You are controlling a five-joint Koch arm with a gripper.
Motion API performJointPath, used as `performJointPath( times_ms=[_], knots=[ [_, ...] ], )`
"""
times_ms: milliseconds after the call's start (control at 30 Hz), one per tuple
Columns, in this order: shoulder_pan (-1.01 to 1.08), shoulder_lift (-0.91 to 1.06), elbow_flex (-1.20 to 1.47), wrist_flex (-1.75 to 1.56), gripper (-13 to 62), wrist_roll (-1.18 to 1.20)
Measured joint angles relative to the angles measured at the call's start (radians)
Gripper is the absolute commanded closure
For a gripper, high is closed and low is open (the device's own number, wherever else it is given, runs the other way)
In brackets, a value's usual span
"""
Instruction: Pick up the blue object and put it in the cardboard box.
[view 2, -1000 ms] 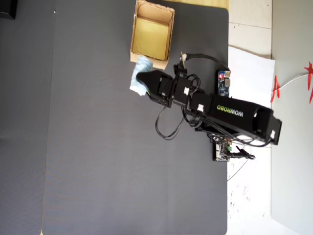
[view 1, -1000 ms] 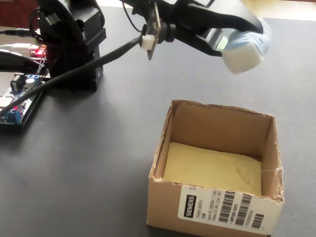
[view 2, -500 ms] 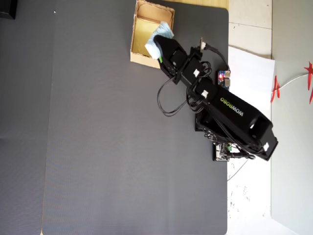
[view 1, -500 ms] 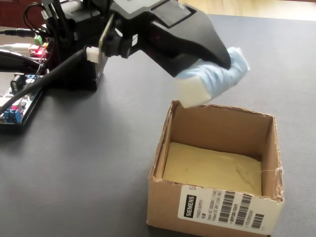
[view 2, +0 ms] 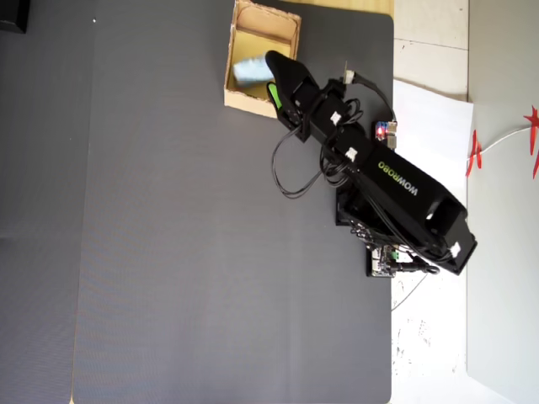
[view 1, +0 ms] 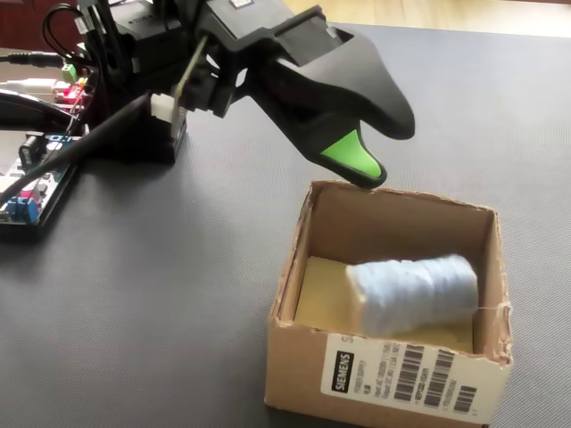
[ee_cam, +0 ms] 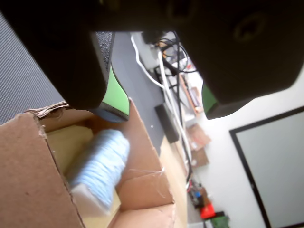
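The blue object (view 1: 415, 290) is a pale ribbed roll lying on its side inside the cardboard box (view 1: 393, 203), on the yellowish floor toward the right wall. The overhead view shows the blue object (view 2: 248, 69) within the cardboard box (view 2: 244, 99) at the mat's top edge. My gripper (view 1: 384, 147) hovers open just above the box's back left rim, with nothing between its green-padded jaws. In the wrist view the gripper (ee_cam: 166, 111) is spread wide, and the blue object (ee_cam: 99, 164) lies below it, apart from both jaws, within the cardboard box (ee_cam: 23, 161).
The arm's black base (view 1: 134, 107) and circuit boards with cables (view 1: 36, 187) stand at the left of the fixed view. A dark grey mat (view 2: 168, 252) covers the table. White paper (view 2: 429, 126) and a small board (view 2: 385, 143) lie beside the arm.
The gripper swung with the blue object from beside the box to over it, then opened. The roll dropped and now lies inside the box.
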Motion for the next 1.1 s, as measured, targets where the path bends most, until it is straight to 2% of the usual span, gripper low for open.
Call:
performJointPath(
  times_ms=[267, 400, 800, 1100],
  knots=[
    [-0.091, 0.035, 0.000, 0.000, 15.3, 0.026],
    [-0.206, 0.100, 0.025, -0.002, 14.3, 0.087],
    [-0.672, 0.253, 0.382, -0.083, 14.2, 0.210],
    [-0.730, 0.255, 0.555, -0.114, 14.1, 0.225]
  ],
)
